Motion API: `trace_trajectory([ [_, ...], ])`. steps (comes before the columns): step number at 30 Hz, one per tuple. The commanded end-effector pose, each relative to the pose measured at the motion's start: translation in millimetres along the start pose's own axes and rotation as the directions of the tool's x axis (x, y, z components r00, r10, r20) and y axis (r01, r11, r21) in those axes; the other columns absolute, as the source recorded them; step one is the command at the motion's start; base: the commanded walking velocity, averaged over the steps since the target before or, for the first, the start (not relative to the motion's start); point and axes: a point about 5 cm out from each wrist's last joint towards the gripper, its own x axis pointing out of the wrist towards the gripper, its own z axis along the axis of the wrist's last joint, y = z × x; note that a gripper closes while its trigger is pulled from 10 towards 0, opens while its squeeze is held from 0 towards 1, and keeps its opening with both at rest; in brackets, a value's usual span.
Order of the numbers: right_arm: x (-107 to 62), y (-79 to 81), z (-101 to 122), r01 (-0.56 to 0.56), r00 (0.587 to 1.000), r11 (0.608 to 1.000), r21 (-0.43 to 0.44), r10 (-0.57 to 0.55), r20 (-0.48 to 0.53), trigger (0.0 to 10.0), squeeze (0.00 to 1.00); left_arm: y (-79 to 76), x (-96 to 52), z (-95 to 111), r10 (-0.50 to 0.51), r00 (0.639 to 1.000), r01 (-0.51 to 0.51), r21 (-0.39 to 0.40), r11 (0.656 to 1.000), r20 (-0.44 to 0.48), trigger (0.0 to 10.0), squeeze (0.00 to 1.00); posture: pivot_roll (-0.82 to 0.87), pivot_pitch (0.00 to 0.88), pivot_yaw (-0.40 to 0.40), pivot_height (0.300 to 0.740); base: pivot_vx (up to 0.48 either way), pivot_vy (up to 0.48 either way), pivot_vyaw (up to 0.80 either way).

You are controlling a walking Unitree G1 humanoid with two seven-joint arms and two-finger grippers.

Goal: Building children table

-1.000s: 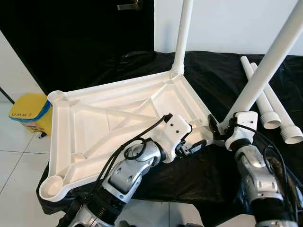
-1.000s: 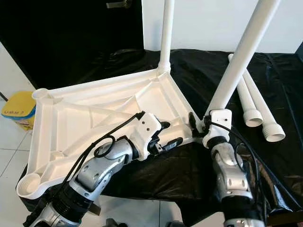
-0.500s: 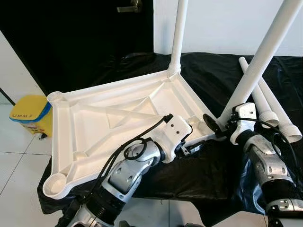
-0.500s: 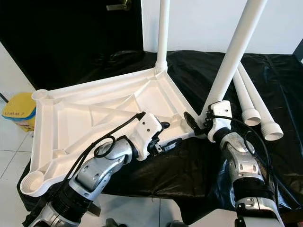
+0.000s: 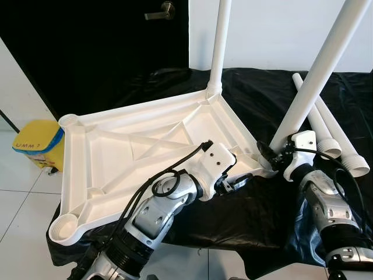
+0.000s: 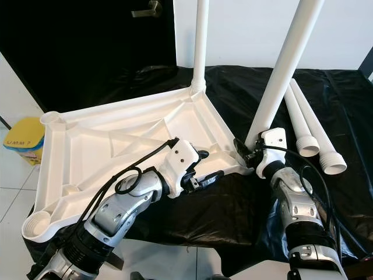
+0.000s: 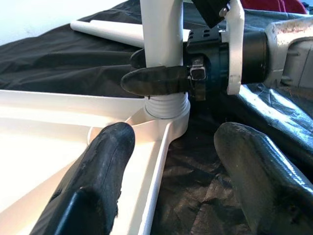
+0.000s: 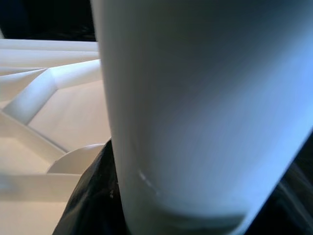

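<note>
Upside-down white tabletop on a black-draped surface.
Right gripper pinches the leg standing in the tabletop's near right corner socket, as the left wrist view shows; left gripper, jaws spread, sits beside it. Two spare legs lie at the right edge.

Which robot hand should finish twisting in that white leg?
The right hand: it is shut on the leg just above the corner socket. The left hand is open, beside the tabletop edge.

White table top, white legs, black sheet, yellow bin
</note>
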Motion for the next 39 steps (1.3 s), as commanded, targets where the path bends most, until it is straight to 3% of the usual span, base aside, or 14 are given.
trace_trajectory([
  [1, -7.5, 9.2, -25.8, -0.004, 0.993, 1.000, -0.007, 0.003, -0.122, 2.1, 0.00, -2.0, -1.2, -1.9, -0.041, 0.999, 0.041, 0.011, 0.999, -0.008, 10.0, 0.00, -0.19, 0.017, 0.022, 0.740, 0.000, 0.000, 0.00],
  [2, -8.4, 12.0, -28.5, 0.041, 0.991, 0.999, 0.001, -0.040, -0.131, 4.7, 0.00, -2.6, -0.5, -2.8, -0.045, 0.999, 0.045, 0.011, 0.999, -0.011, 10.0, 0.00, -0.20, 0.016, 0.023, 0.740, 0.000, 0.000, 0.00],
  [3, -8.2, 14.5, -28.5, 0.072, 0.989, 0.997, 0.004, -0.071, -0.128, 10.0, 0.00, -2.6, 0.1, -3.1, -0.047, 0.999, 0.047, 0.014, 0.999, -0.014, 10.0, 0.00, -0.20, 0.018, 0.025, 0.740, 0.000, 0.000, 0.00],
  [10, -6.9, 22.8, -33.1, 0.201, 0.970, 0.978, 0.060, -0.190, -0.151, 10.0, 0.00, -1.9, 1.1, -4.8, -0.052, 0.998, 0.053, 0.041, 0.998, -0.034, 10.0, 0.00, -0.20, 0.021, 0.030, 0.740, 0.000, 0.000, 0.00],
  [19, -5.3, 32.9, -32.8, 0.410, 0.906, 0.905, 0.112, -0.390, -0.163, 10.0, 0.00, -3.0, 0.5, -6.4, -0.059, 0.997, 0.061, 0.044, 0.997, -0.042, 10.0, 0.00, -0.20, 0.029, 0.033, 0.740, 0.000, 0.000, 0.00],
  [21, -8.0, 37.5, -32.1, 0.532, 0.843, 0.835, 0.138, -0.507, -0.183, 10.0, 0.00, -2.3, 0.8, -6.0, -0.058, 0.997, 0.060, 0.043, 0.997, -0.041, 10.0, 0.00, -0.20, 0.032, 0.029, 0.740, 0.000, 0.000, 0.00],
  [23, -12.9, 42.8, -28.4, 0.660, 0.751, 0.735, 0.154, -0.635, -0.183, 10.0, 0.00, -2.1, 1.8, -5.3, -0.058, 0.998, 0.060, 0.042, 0.997, -0.039, 10.0, 0.00, -0.21, 0.039, 0.026, 0.740, 0.000, 0.000, 0.00],
  [25, -14.8, 47.0, -26.7, 0.706, 0.708, 0.688, 0.167, -0.680, -0.190, 10.0, 0.00, -2.2, 2.5, -4.9, -0.058, 0.998, 0.060, 0.043, 0.997, -0.038, 10.0, 0.00, -0.21, 0.039, 0.026, 0.740, 0.000, 0.000, 0.00],
  [26, -14.8, 47.0, -26.7, 0.706, 0.708, 0.688, 0.167, -0.680, -0.190, 10.0, 0.00, -2.2, 2.5, -4.9, -0.058, 0.998, 0.060, 0.043, 0.997, -0.038, 10.0, 0.00, -0.21, 0.039, 0.026, 0.740, 0.000, 0.000, 0.00],
  [27, -10.1, 52.7, -22.3, 0.667, 0.745, 0.728, 0.159, -0.646, -0.167, 10.0, 0.00, -2.0, 3.3, -3.9, -0.059, 0.998, 0.060, 0.040, 0.997, -0.033, 10.0, 0.00, -0.21, 0.046, 0.032, 0.740, 0.000, 0.000, 0.00],
  [29, -8.9, 53.6, -18.4, 0.647, 0.762, 0.749, 0.144, -0.631, -0.143, 10.0, 0.00, -1.8, 4.2, -3.3, -0.058, 0.998, 0.059, 0.038, 0.998, -0.030, 10.0, 0.00, -0.22, 0.048, 0.034, 0.740, 0.000, 0.000, 0.00],
  [39, -8.6, 55.8, -11.0, 0.634, 0.773, 0.765, 0.113, -0.627, -0.100, 10.0, 0.00, 2.6, 5.2, -1.2, -0.048, 0.998, 0.049, 0.044, 0.998, -0.027, 10.0, 0.00, -0.21, 0.054, 0.041, 0.740, 0.000, 0.000, 0.00],
])
